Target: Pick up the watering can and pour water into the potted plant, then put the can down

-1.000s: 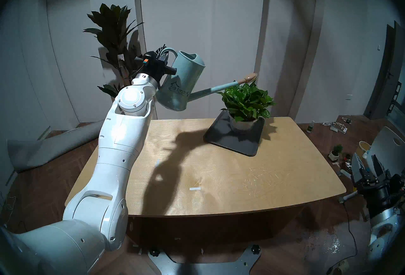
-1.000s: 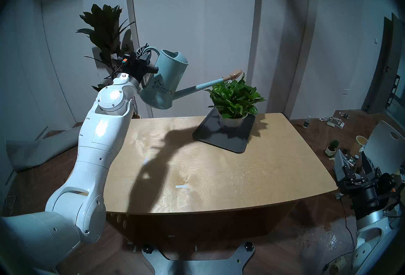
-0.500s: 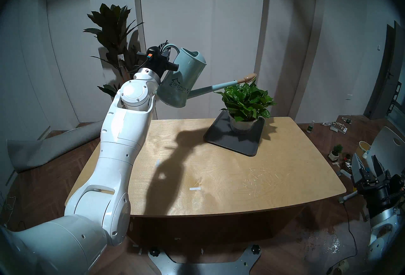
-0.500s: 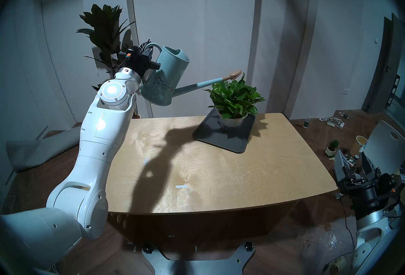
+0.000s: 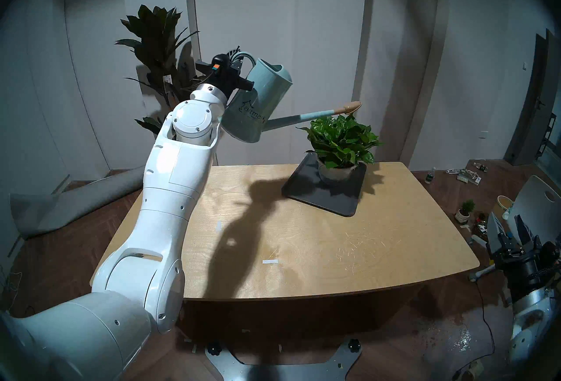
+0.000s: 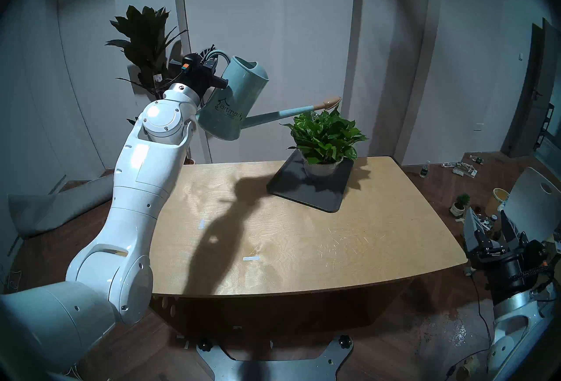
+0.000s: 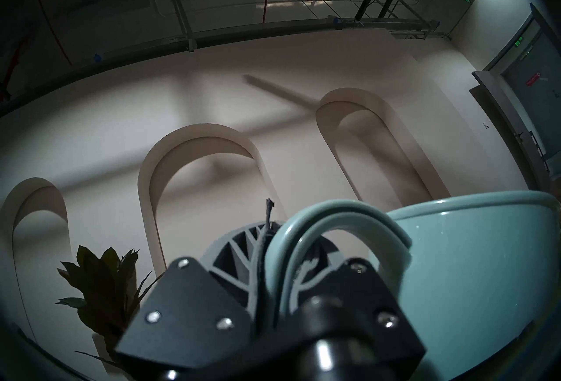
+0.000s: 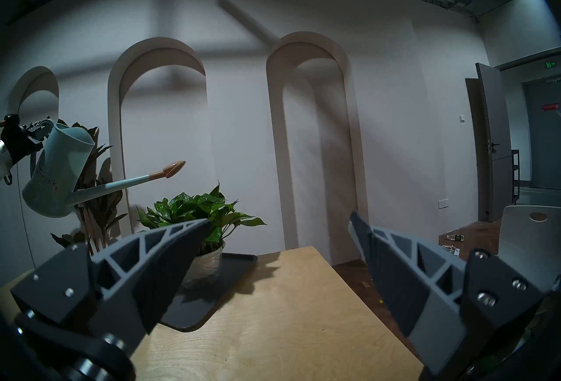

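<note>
We have the watering can (image 5: 258, 104) lifted clear of the worktop (image 5: 303, 243): our left claw (image 5: 235, 63) is clamped tight on its loop handle, far left. Its tan rose tip (image 5: 351, 106) hangs just above the potted plant (image 5: 341, 140) on the dark tray (image 5: 306, 192); no water shows. Pouring and setting down remain, we judge. Near right, our right claw (image 5: 506, 230) gapes empty.

The pale wooden bench (image 5: 303, 250) has a rounded front edge and a scratched top. A dark square tray (image 5: 306, 189) sits at its far right part, with the potted plant (image 5: 341, 140) standing on the tray. A small white strip of tape (image 5: 270, 262) lies near the bench's middle front, and another pale strip (image 5: 218, 226) lies further left.
</note>
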You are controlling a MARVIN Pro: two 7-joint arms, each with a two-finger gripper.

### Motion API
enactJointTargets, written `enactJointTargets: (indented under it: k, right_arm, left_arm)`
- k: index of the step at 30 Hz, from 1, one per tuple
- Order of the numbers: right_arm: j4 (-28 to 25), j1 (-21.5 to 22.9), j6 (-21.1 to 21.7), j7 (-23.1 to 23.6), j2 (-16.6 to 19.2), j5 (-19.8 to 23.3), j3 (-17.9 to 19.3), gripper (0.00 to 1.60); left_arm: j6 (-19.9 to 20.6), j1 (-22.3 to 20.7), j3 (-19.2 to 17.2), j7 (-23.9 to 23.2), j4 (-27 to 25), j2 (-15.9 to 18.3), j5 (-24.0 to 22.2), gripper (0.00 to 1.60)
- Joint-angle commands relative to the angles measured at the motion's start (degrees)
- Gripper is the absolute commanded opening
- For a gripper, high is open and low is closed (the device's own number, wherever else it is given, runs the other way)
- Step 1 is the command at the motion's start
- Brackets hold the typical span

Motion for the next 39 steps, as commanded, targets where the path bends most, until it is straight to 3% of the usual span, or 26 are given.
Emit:
enactJointTargets:
  k: [1,17,28,30,34,39]
  right_arm:
    - [-0.72,0.18,-0.14,0.16,0.18,-0.01,0.0,1.6]
    - [-0.52,0.41,-0.14,0.22,0.3,-0.01,0.0,1.6]
    - [-0.38,0.54,-0.14,0.29,0.37,-0.01,0.0,1.6]
    - [-0.37,0.57,-0.14,0.3,0.39,-0.01,0.0,1.6]
    - [-0.37,0.6,-0.15,0.32,0.4,-0.01,0.0,1.6]
    - [-0.35,0.66,-0.15,0.36,0.43,-0.02,0.0,1.6]
  left_arm:
    - [-0.76,-6.07,0.55,0.48,-1.26,-0.83,2.09,0.0]
    - [0.23,-9.09,1.33,1.34,3.72,-0.56,8.74,0.0]
    - [-0.29,-10.17,-0.61,1.31,2.41,1.53,12.07,0.0]
    - [0.01,-12.24,-0.59,1.1,3.26,1.73,12.74,0.0]
    - [-0.38,-10.67,-0.86,1.35,2.12,1.84,13.54,0.0]
    - [-0.05,-12.94,-0.44,1.22,3.4,1.67,15.39,0.0]
